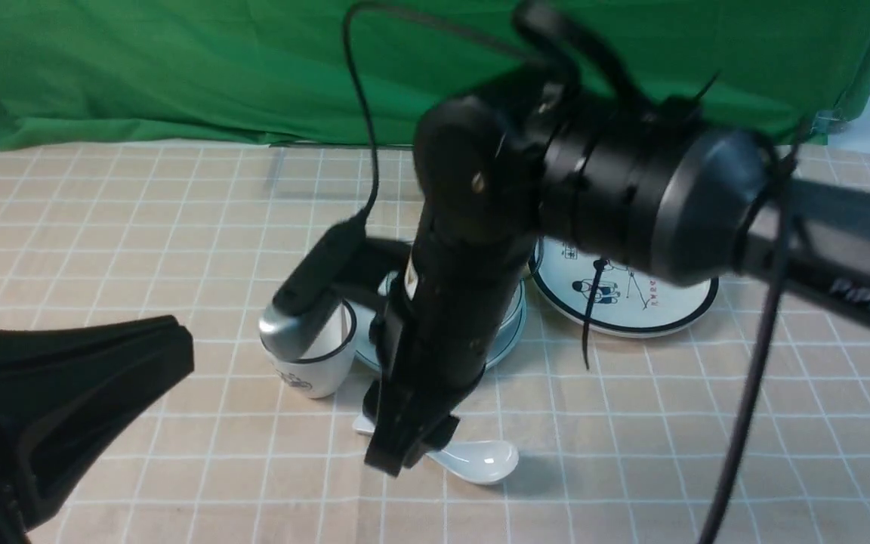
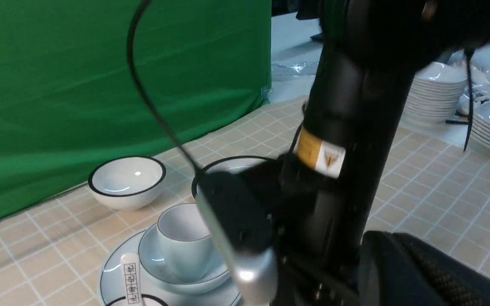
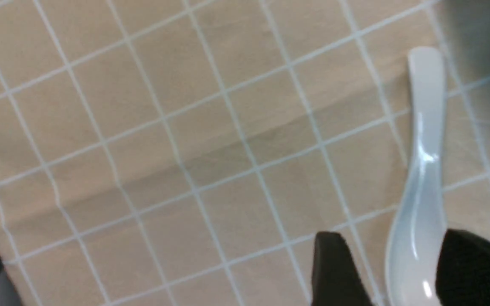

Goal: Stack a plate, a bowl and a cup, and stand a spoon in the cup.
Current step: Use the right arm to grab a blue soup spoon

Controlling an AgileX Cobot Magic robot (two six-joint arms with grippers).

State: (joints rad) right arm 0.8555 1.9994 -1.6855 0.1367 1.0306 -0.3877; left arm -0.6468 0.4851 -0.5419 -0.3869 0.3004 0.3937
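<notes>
The plain white spoon (image 1: 480, 457) (image 3: 423, 170) lies flat on the checked cloth near the front. My right gripper (image 1: 397, 453) (image 3: 402, 272) points down over it and is open. Its two fingers stand either side of the spoon where handle meets bowl, one of them clear of the spoon. The pale blue-green cup (image 2: 183, 240) stands in the shallow bowl (image 2: 160, 267), which sits on the plate (image 2: 109, 272) (image 1: 507, 344). In the front view the right arm hides the cup. My left gripper (image 1: 171, 351) hovers shut and empty at the near left.
A white spoon with black characters (image 2: 130, 276) rests on the plate's edge. A black-rimmed white cup (image 1: 314, 363) stands left of the stack, and a cartoon plate (image 1: 631, 302) lies to its right. A black-rimmed white bowl (image 2: 126, 182) is near the green backdrop. Stacked white dishes (image 2: 436, 93) sit off the cloth.
</notes>
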